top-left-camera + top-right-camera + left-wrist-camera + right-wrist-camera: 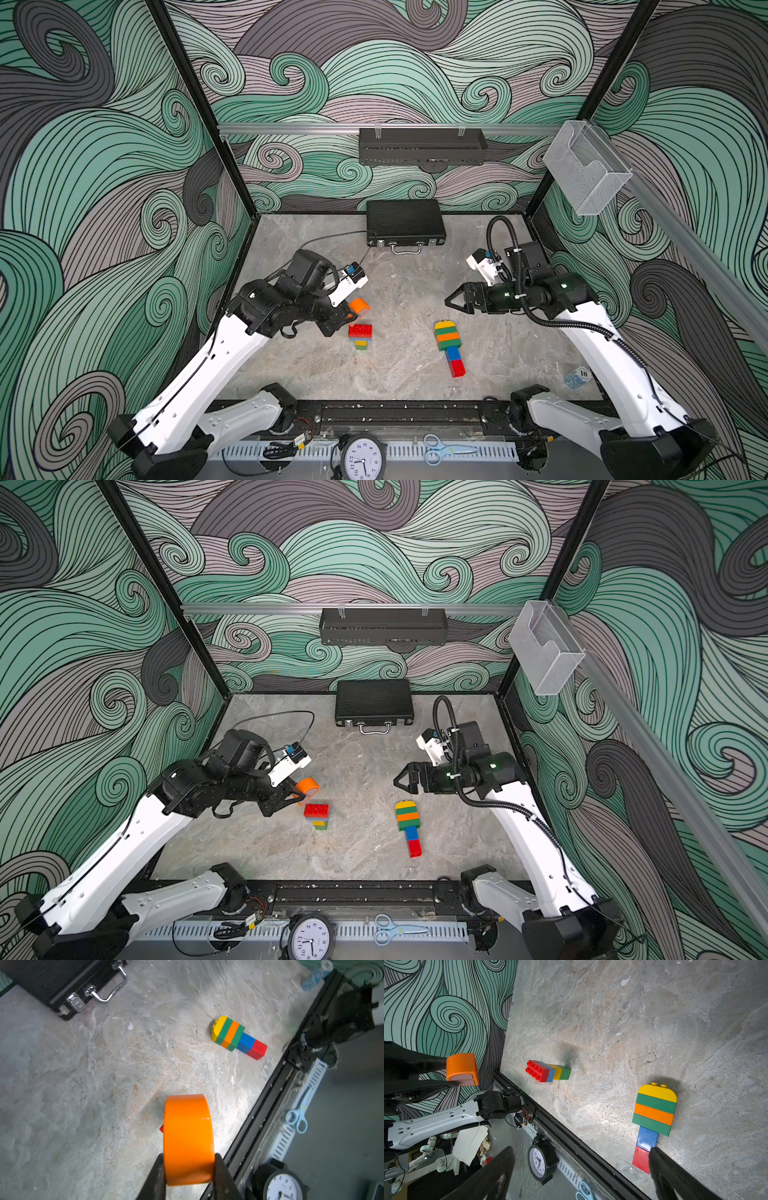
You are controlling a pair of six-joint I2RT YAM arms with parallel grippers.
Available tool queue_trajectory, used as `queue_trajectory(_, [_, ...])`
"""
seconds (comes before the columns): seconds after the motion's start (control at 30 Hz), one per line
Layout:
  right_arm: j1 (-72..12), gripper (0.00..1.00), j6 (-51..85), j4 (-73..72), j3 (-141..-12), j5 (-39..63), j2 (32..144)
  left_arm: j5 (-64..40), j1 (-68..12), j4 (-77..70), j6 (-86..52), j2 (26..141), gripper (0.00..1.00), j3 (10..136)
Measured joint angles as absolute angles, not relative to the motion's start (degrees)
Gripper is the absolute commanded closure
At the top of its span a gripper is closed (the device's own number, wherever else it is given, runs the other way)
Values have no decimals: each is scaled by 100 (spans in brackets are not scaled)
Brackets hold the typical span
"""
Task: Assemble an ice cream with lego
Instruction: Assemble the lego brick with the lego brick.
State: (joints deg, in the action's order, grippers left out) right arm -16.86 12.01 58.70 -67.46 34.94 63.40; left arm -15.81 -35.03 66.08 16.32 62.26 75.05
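I am clamping the orange half-round piece (187,1130) in my left gripper (189,1167) just above and behind the red-topped stack (360,331); my right gripper (451,300) is hanging open, empty.

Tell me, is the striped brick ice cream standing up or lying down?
Lying down: the ice cream rests flat on the table, its striped side facing up.

Left arm reaches inward, its pincer (352,313) clamped on an orange half-round piece (360,306). Right arm is bent inward, its pincer (451,300) spread wide, holding nothing.
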Motion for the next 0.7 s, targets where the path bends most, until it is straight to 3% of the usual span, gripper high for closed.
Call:
queue_trajectory(0.4, [-1686, 1, 1063, 5916, -6781, 3514, 6560, -1590, -3503, 7400, 3881, 6836, 100, 7782])
queue_trajectory(0.7, [-1686, 1, 1050, 5894, -6775, 3634, 6560, -1555, -3503, 7498, 4744, 7389, 100, 7795])
